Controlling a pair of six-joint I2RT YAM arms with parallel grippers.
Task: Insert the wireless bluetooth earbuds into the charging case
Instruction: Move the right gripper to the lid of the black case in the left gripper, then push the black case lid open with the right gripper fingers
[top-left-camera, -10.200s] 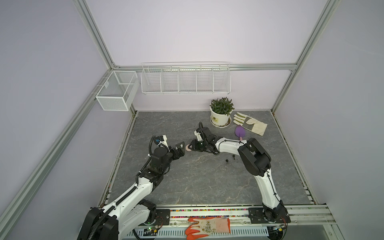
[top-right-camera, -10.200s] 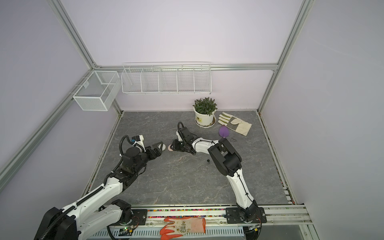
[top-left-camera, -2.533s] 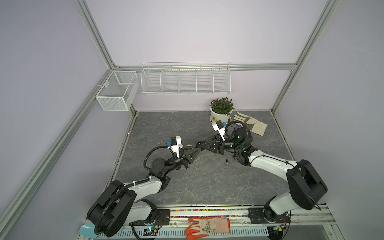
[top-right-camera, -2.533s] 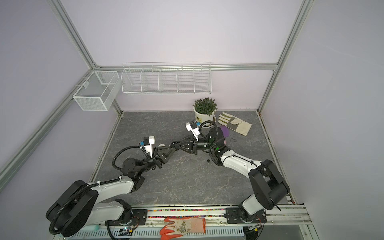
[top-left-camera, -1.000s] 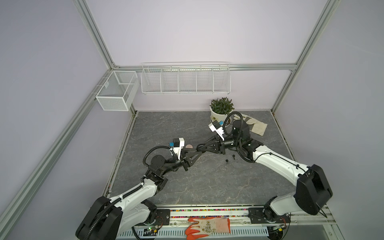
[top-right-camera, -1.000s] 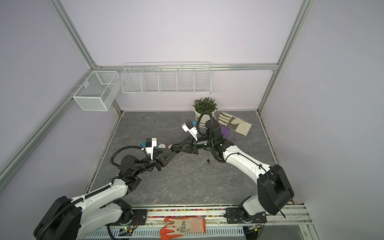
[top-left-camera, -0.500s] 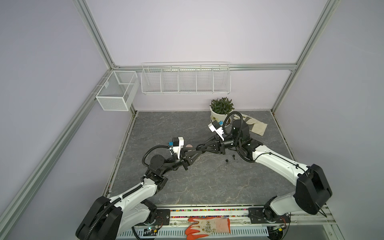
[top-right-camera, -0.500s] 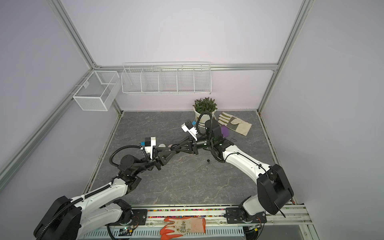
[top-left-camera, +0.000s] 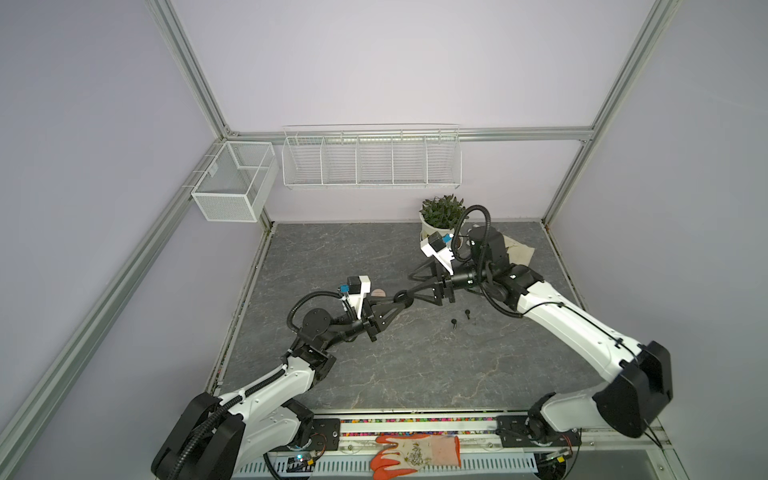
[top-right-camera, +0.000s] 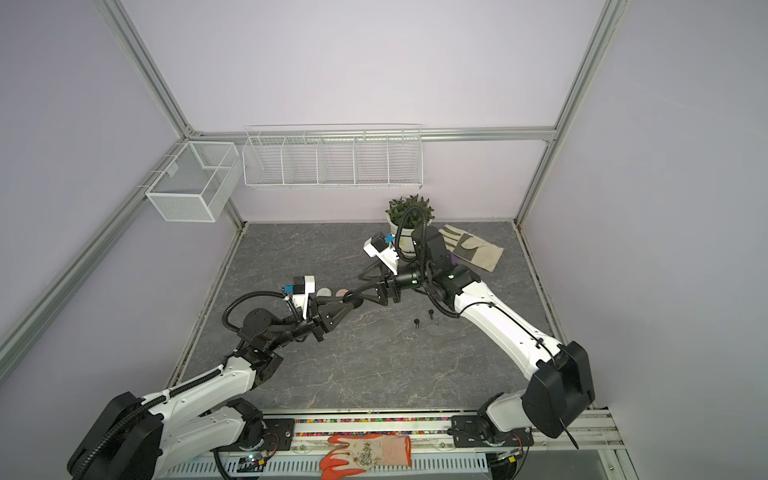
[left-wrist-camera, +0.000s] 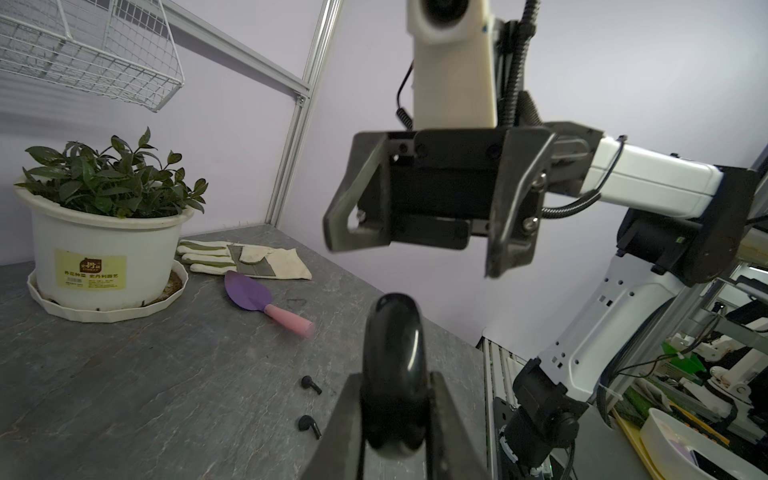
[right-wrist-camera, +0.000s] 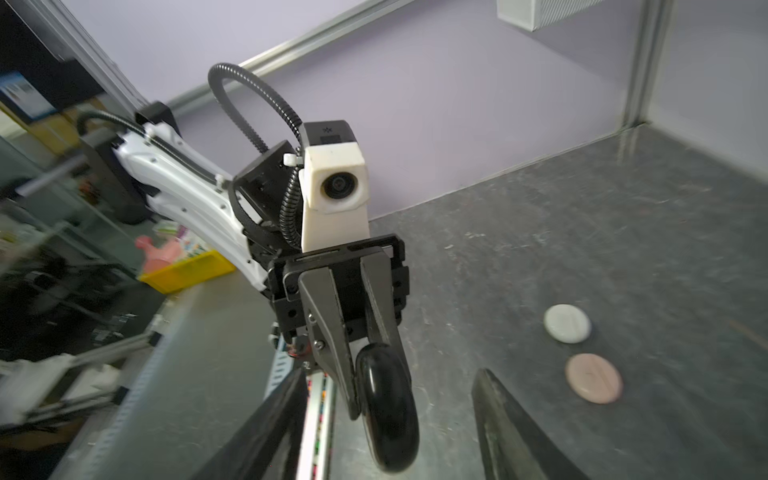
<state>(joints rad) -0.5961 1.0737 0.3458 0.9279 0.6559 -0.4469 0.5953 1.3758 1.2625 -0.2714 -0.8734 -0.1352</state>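
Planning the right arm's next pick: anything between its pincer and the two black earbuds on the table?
Nothing visible. The right pincer hangs open in the air; the black earbuds lie on bare table nearby. The black case, gripped by the left pincer, looks closed, so its lid may block insertion.

This is a robot lab, set up like a small test room. Shiny metal bars (top-left-camera: 196, 79) hold plain purple walls (top-left-camera: 374, 62) around a grey counter (top-left-camera: 415, 365). Two white robot arms, the left arm (top-left-camera: 266, 386) and the right arm (top-left-camera: 573, 328), are fixed to a rail (top-left-camera: 415, 428) at the front. A wire basket (top-left-camera: 370, 166) and a mesh box (top-left-camera: 226, 203) hang on the walls. Past the walls, the left wrist view shows racks with more white robot parts (left-wrist-camera: 706, 347). The right wrist view shows a yellow bin (right-wrist-camera: 187, 270).
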